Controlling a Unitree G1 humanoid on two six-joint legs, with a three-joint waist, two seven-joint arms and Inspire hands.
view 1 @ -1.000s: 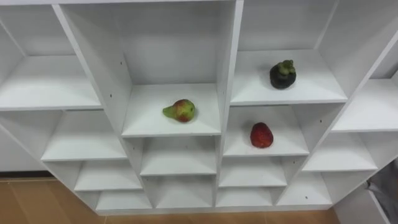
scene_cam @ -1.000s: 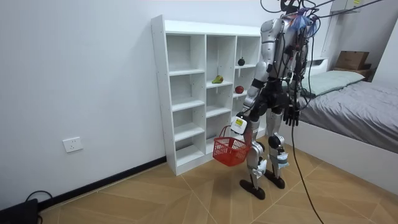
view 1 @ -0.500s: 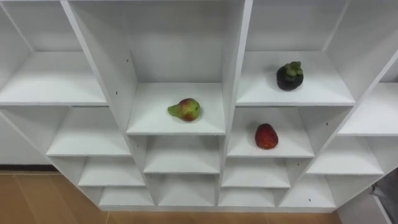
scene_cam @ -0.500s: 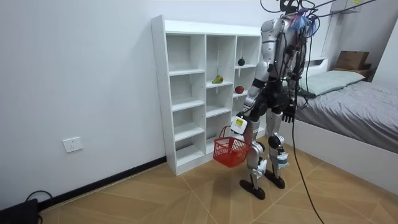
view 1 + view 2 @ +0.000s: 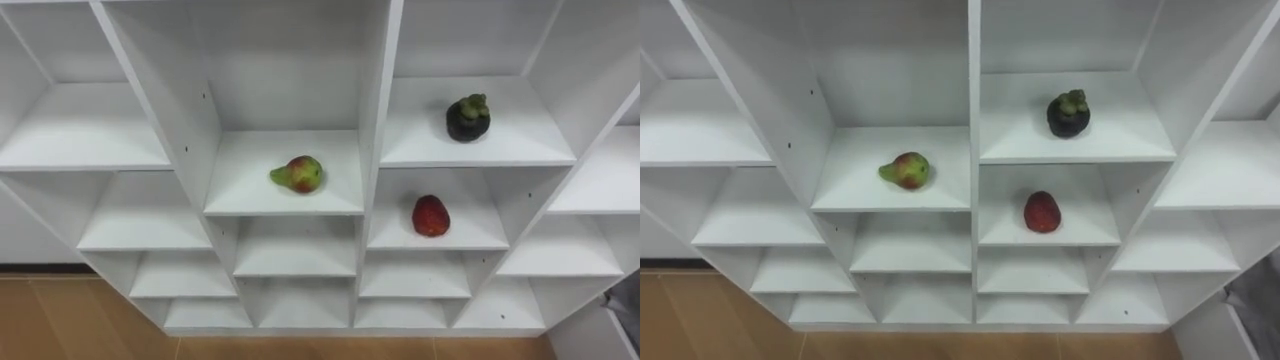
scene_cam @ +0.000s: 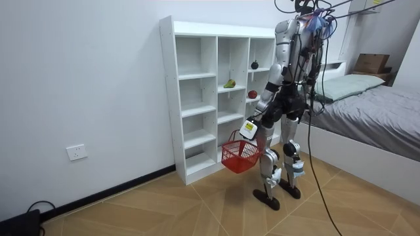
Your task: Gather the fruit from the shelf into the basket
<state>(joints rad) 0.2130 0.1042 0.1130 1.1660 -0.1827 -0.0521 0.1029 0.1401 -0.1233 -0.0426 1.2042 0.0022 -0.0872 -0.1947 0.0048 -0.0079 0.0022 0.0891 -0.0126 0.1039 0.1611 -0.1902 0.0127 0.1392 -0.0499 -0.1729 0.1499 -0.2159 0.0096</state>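
Note:
The white closet (image 5: pixel 380 110) of open cubbies stands right in front of me. A green-red pear (image 5: pixel 297 174) lies on the middle column's shelf. To its right, a dark mangosteen (image 5: pixel 468 118) sits one cubby higher, and a red strawberry (image 5: pixel 431 216) rests in the cubby below that one. In the room view I stand facing the closet (image 6: pixel 197 98). My left hand (image 6: pixel 249 128) is shut on the handle of a red basket (image 6: pixel 239 156) that hangs at knee height. My right hand (image 6: pixel 306 109) is by my hip, too small to read.
A bed (image 6: pixel 374 111) with grey bedding lies close behind me on the room view's right, with a cardboard box (image 6: pixel 371 63) beyond it. Wooden floor lies open on the room view's left, along the wall with a socket (image 6: pixel 77 152).
The basket has swung slightly up and toward the closet. My right hand has moved sideways at about the same height. The fruits have not moved.

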